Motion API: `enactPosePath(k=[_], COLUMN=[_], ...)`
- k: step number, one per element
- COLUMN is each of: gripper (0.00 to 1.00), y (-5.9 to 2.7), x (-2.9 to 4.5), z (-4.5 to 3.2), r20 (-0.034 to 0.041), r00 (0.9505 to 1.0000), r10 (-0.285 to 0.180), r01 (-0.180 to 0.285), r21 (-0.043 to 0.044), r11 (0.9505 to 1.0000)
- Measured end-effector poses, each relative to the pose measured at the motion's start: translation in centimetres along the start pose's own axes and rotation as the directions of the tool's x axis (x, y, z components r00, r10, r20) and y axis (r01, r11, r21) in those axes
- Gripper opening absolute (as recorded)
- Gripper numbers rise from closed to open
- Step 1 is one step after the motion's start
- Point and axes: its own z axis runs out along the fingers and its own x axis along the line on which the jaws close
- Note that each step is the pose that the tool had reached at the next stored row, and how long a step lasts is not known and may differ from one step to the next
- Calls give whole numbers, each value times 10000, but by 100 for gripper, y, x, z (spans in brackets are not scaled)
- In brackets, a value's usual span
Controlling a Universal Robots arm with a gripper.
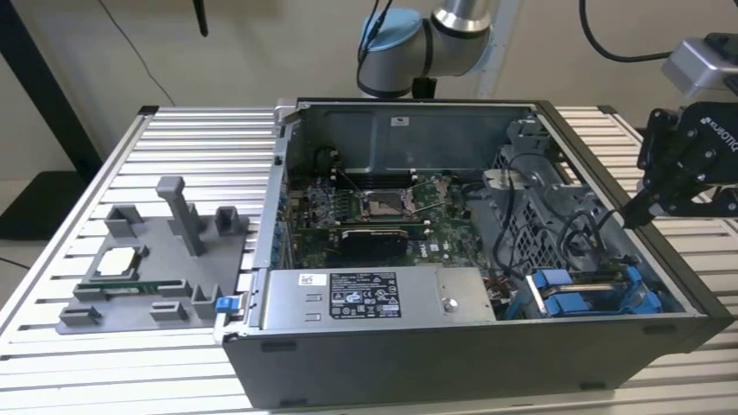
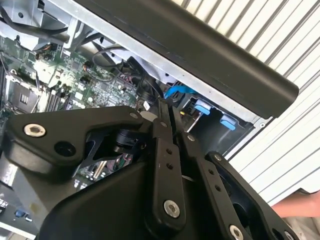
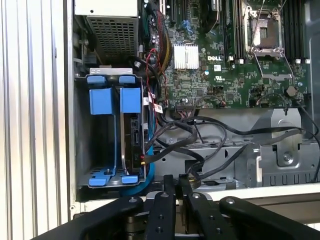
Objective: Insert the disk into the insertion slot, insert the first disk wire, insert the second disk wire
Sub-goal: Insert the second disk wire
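The PC case (image 1: 461, 367) lies open on a slatted table (image 1: 104, 380), w/ the motherboard (image 1: 381, 220) facing up and the grey power supply box (image 1: 369, 298) along the near wall. The insertion slot (image 1: 588, 294) is in the near corner of the case, on the exterior view's right, just beside the power supply.

In the first wrist view the insertion slot (image 3: 82, 145) has two compartments w/ blue plastic rails. The disk (image 3: 134, 137) sits inside the compartment nearer to the motherboard (image 3: 220, 65). It is seen edge-on, dark, w/ its blue carrier tabs (image 3: 131, 100) at both ends.

Black cables (image 3: 175, 132) run from the motherboard side toward the disk. One thin wire w/ a red tip (image 3: 143, 159) touches the disk's edge. Whether any wire is plugged in, I cannot tell.

The gripper (image 1: 632, 218) hangs at the case's wall on the exterior view's right, well apart from the CPU socket (image 1: 383, 203). In both wrist views its two black fingers are pressed together, approx. no gap between them: gripper (image 3: 172, 182), gripper (image 2: 170, 107). Whether sth. thin is pinched there, I cannot tell. Its tips are near the cable bundle, beside the insertion slot, not touching the disk.

On the exterior view's left a grey fixture tray (image 1: 150, 277) stands on the table, apart from the case. A part of a person (image 2: 300, 205) is at the edge of the second wrist view.
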Motion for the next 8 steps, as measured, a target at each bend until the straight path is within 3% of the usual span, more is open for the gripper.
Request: enactPosePath(k=[8], gripper=[0], y=[118], x=[-7], z=[-96], r20=[0], r00=[10000], r10=[4], r01=[-4], r21=[1], r11=[10000])
